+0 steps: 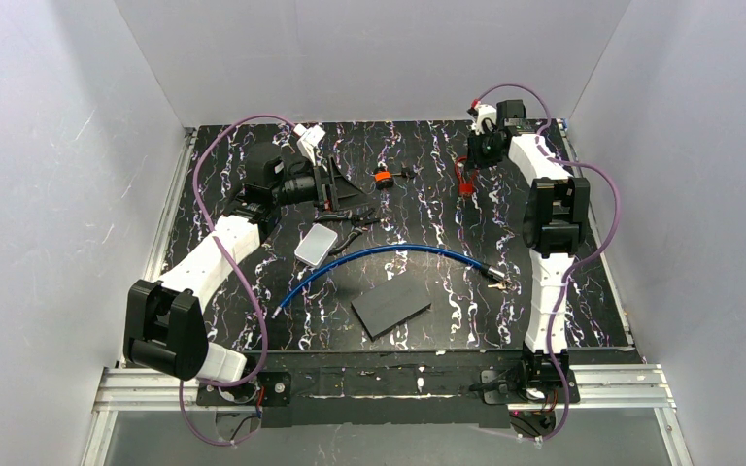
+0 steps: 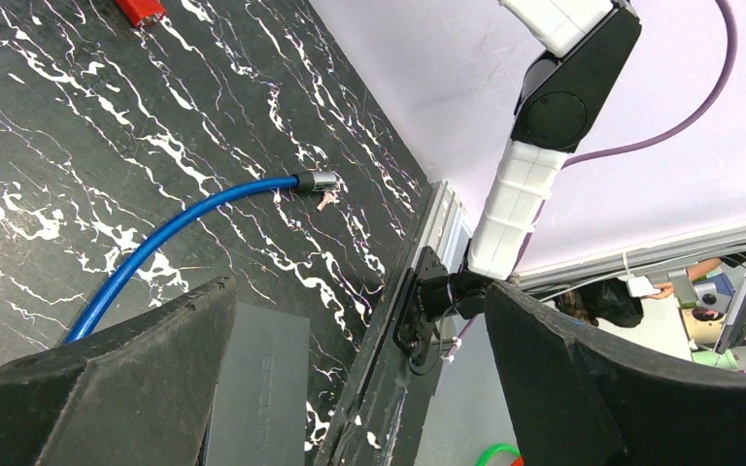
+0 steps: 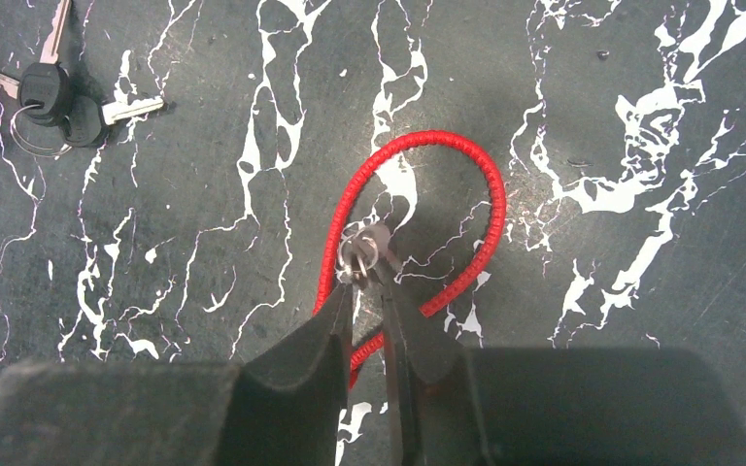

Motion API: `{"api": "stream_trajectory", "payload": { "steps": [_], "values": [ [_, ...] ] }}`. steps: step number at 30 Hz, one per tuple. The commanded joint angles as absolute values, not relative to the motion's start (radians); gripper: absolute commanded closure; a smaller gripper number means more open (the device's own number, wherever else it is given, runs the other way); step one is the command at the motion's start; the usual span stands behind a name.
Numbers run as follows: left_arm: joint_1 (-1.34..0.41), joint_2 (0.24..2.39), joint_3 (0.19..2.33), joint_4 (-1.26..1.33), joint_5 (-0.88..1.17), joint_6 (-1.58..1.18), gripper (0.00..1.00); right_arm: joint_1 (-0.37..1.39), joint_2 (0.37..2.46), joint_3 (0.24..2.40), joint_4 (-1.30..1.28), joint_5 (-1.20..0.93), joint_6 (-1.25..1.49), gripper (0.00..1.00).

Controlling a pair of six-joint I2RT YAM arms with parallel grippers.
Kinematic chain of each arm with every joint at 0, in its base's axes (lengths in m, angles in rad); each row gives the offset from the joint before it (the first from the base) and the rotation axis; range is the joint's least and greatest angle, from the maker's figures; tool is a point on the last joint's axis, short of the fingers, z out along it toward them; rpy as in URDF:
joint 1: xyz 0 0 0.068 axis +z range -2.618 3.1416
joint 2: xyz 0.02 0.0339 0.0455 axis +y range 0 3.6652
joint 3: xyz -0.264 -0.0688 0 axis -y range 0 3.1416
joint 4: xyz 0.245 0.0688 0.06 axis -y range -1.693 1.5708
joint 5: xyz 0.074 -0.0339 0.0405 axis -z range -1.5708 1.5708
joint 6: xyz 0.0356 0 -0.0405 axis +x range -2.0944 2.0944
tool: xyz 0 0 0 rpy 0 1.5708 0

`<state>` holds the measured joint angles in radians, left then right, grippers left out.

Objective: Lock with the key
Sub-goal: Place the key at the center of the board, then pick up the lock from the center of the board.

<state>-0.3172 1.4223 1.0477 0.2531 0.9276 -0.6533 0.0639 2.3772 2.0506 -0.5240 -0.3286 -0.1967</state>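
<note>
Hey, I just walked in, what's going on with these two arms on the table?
The right pincer is closed on a small ring of keys above the red loop. The left pincer hangs open, holding nothing. The blue cable lock lies in an arc, untouched by either arm, and other keys lie loose a little way from the red loop. Nothing has been locked yet.

A blue cable lock (image 1: 398, 249) is lying in an arc across the marbled black table (image 1: 427, 214), passing between a silver case (image 1: 317, 245) and a dark grey slab (image 1: 391, 306); the right gripper (image 1: 468, 173) is pointing down at a red loop (image 1: 463, 186).
</note>
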Motion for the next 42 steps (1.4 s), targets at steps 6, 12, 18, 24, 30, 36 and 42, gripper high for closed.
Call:
{"api": "stream_trajectory", "payload": {
  "steps": [6,12,18,24,30,36,42],
  "values": [
    [-0.311,1.409,1.065,0.236,0.933,-0.613,0.02,0.064,2.274,2.105,-0.560,-0.381,-0.198,0.64],
    [-0.290,1.397,1.080,0.137,0.947,-0.533,0.02,0.064,2.092,2.002,-0.578,-0.466,-0.229,0.42],
    [-0.255,1.369,1.159,-0.169,0.912,-0.302,0.02,0.064,1.939,1.898,-0.642,-0.558,-0.271,0.21],
    [-0.236,1.308,1.205,-0.427,0.832,-0.033,0.02,0.076,1.816,1.756,-0.739,-0.635,-0.368,0.08],
    [-0.231,1.262,1.179,-0.545,0.787,0.137,0.02,0.195,1.737,1.530,-0.817,-0.540,-0.538,0.13],
    [-0.232,1.249,1.138,-0.562,0.760,0.189,0.02,0.374,1.720,1.397,-0.771,-0.354,-0.601,0.19],
    [-0.231,1.250,1.119,-0.564,0.766,0.185,0.02,0.505,1.769,1.381,-0.692,-0.190,-0.599,0.24]
  ]
}}
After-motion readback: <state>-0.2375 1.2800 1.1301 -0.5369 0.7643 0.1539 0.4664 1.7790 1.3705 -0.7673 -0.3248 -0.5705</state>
